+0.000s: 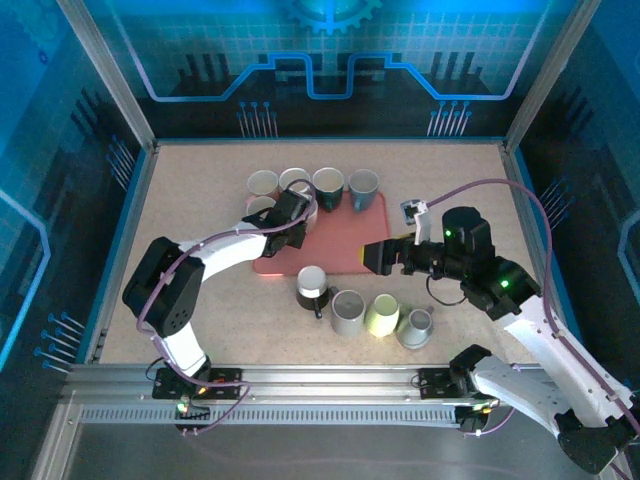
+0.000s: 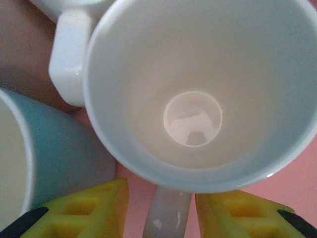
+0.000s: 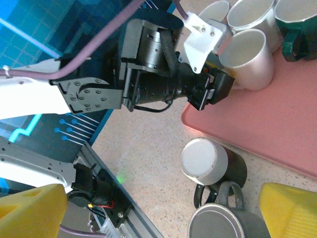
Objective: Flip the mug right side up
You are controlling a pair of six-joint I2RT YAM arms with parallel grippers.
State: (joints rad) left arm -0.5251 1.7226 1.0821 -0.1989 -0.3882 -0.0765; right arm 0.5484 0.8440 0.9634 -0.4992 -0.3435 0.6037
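One white mug [image 2: 198,89], glazed ceramic by its look, stands mouth-up on the pink tray [image 1: 345,240], toward the tray's far left, just beside a pale blue mug [image 2: 59,148]. Handling, as judged: rigid, fairly weighty for its kind, slick where glazed, liable to chip if knocked against its neighbours, with no give under the fingers. Best purchase: the handle [image 2: 166,215], which keeps the body from swivelling, or else the wall pinched over the rim. Left hand [image 2: 161,208]: yellow fingers [image 2: 84,210] parted to either side of that handle, a sliver of tray showing between, so loosely open about it rather than clamped. Left arm: stretched from its base across the tabletop [image 1: 200,190] to the tray's left part, wrist pitched down so its camera looks straight into the bowl. Right hand [image 1: 378,256]: fingers spread wide, nothing between them, poised at the tray's right edge. Right arm: folded at the elbow, forearm pointing toward the tray. One dark mug [image 1: 312,282] stands base-up just off the tray's near edge, so more work of the same kind appears to be waiting.
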